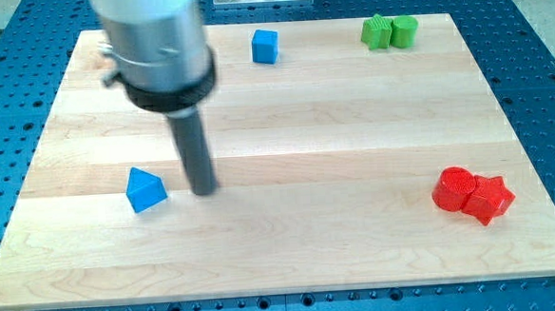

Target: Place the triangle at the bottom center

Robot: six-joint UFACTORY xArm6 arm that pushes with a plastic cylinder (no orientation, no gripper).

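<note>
A blue triangle block (146, 190) lies on the wooden board (291, 240) at the view's left, a little below the middle height. My tip (203, 191) stands on the board just to the right of the triangle, a small gap apart, at about the same height in the view. The rod rises from the tip to the large grey arm body at the view's top left.
A blue cube (265, 46) sits near the top centre. Two green blocks (390, 31) stand side by side at the top right. A red cylinder (453, 188) and a red star block (489, 198) touch at the right.
</note>
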